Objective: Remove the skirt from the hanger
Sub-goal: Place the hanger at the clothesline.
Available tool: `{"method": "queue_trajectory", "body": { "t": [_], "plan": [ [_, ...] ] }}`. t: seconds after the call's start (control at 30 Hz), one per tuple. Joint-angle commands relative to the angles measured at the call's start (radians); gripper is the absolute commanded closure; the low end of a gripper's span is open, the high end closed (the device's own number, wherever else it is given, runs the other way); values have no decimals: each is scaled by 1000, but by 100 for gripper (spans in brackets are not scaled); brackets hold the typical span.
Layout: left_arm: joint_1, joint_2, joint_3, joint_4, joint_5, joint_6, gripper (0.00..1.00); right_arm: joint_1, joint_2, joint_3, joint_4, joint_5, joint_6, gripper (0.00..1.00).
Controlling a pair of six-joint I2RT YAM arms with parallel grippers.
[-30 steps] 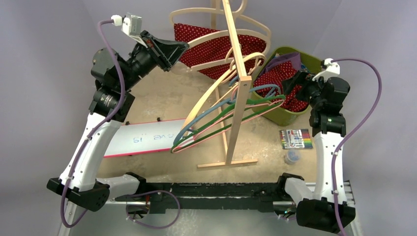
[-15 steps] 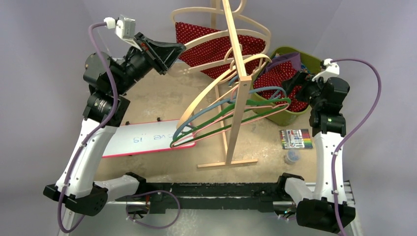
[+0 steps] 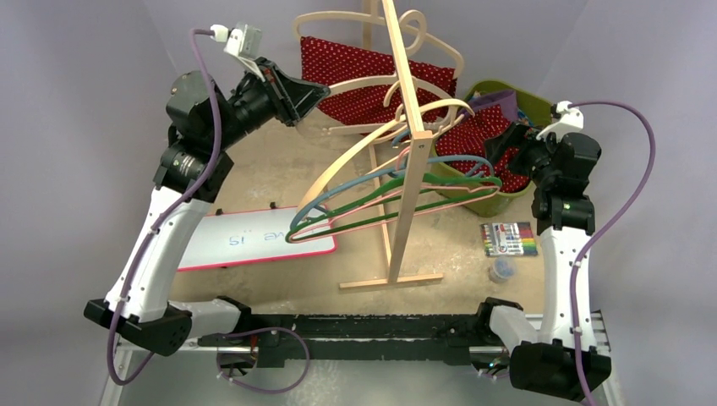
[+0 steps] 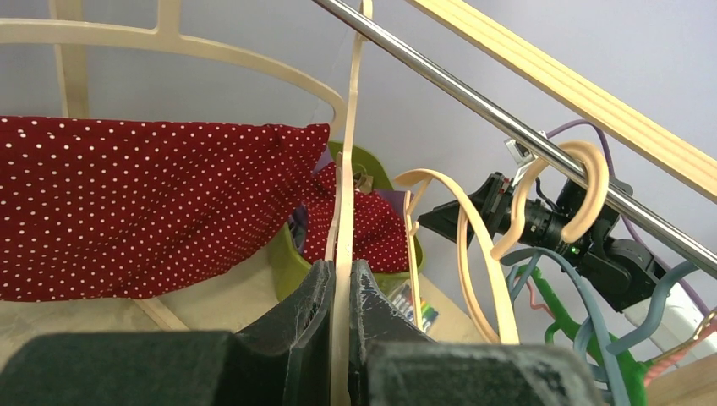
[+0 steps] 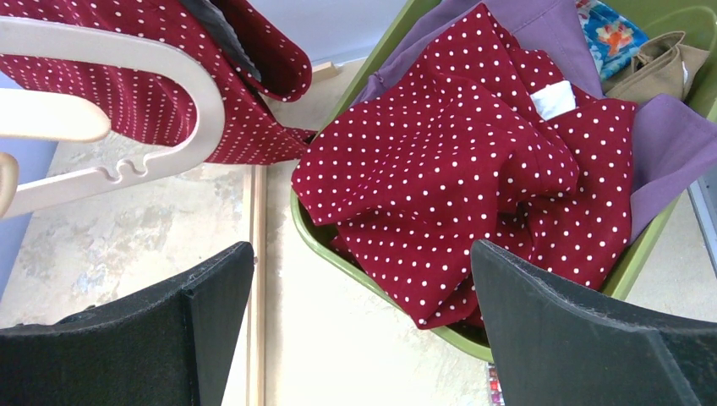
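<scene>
The red white-dotted skirt (image 3: 355, 63) hangs on a cream wooden hanger (image 3: 385, 81) at the back of the rack. My left gripper (image 3: 309, 91) is shut on the left arm of another, empty hanger in front of it; in the left wrist view the thin cream arm (image 4: 342, 254) runs up between the closed fingers, with the skirt (image 4: 144, 203) to their left. My right gripper (image 3: 507, 150) stands open over the near rim of the green bin (image 3: 482, 203). Nothing lies between its fingers (image 5: 203, 321). The right wrist view shows the skirt (image 5: 211, 93) and hanger (image 5: 127, 55) at top left.
A wooden rack (image 3: 404, 169) with a metal rail (image 4: 507, 127) carries several loose cream, blue, green and pink hangers (image 3: 380, 194). The bin holds another red dotted garment (image 5: 473, 169) and purple cloth (image 5: 541, 25). A whiteboard (image 3: 245, 241), markers (image 3: 508, 239) and a small cup (image 3: 502, 271) lie on the table.
My left arm swung left, then back right and slightly down, still gripping the hanger. The loose hangers on the rail have turned slightly clockwise. The right arm has not moved.
</scene>
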Motion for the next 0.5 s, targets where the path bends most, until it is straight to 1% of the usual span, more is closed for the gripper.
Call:
{"method": "queue_trajectory", "body": {
  "t": [0.0, 0.3, 0.47],
  "plan": [
    [-1, -51, 12, 53, 4, 16, 100, -1, 6, 16, 27, -7, -17, 1],
    [-1, -89, -11, 56, -26, 26, 100, -1, 7, 16, 28, -3, -18, 1],
    [-2, -105, -29, 45, -21, 28, 100, -1, 12, 20, 29, -9, -18, 1]
  ]
}}
